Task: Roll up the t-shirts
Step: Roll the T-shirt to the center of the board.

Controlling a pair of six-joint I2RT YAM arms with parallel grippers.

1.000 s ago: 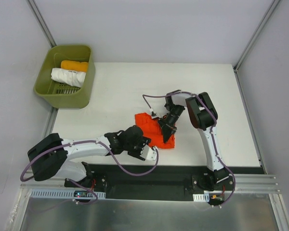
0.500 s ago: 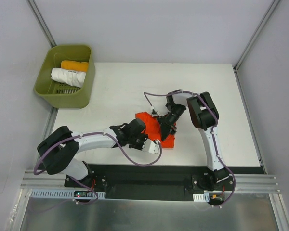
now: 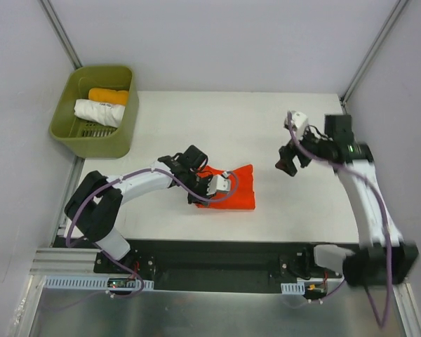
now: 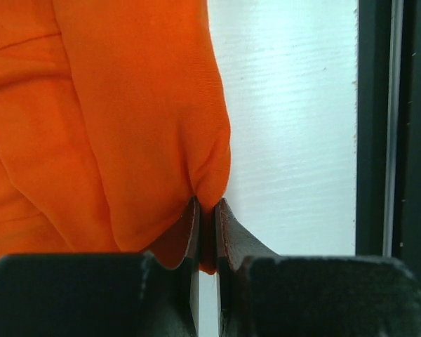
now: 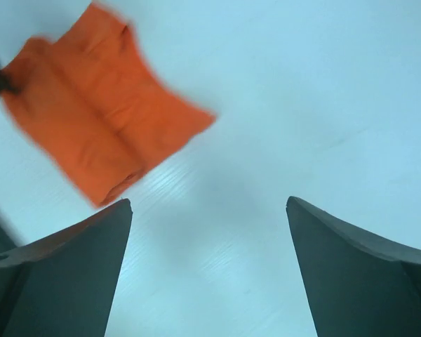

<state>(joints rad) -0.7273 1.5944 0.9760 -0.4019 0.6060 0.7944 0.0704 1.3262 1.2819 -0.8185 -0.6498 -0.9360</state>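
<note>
The bright red-orange t-shirt (image 3: 240, 193) lies folded in a small bundle near the middle of the white table (image 3: 196, 126). My left gripper (image 3: 214, 191) is shut on an edge fold of it; in the left wrist view the red cloth (image 4: 112, 126) is pinched between the closed fingertips (image 4: 208, 208). Well to the right of the shirt, my right gripper (image 3: 288, 163) is raised and open, with nothing between its fingers (image 5: 209, 202); the shirt (image 5: 98, 133) lies beyond them. A rolled white t-shirt (image 3: 98, 111) and a rolled yellow-orange one (image 3: 109, 95) are at the far left.
Both rolled shirts sit in a green basket (image 3: 123, 130) standing at the table's far left corner. A black rail (image 3: 217, 254) runs along the near edge by the arm bases. Grey walls close in the sides and back.
My right gripper let go of the red shirt, opened wide and swung up and to the right. My left gripper closed on the shirt's edge and stayed about where it was.
</note>
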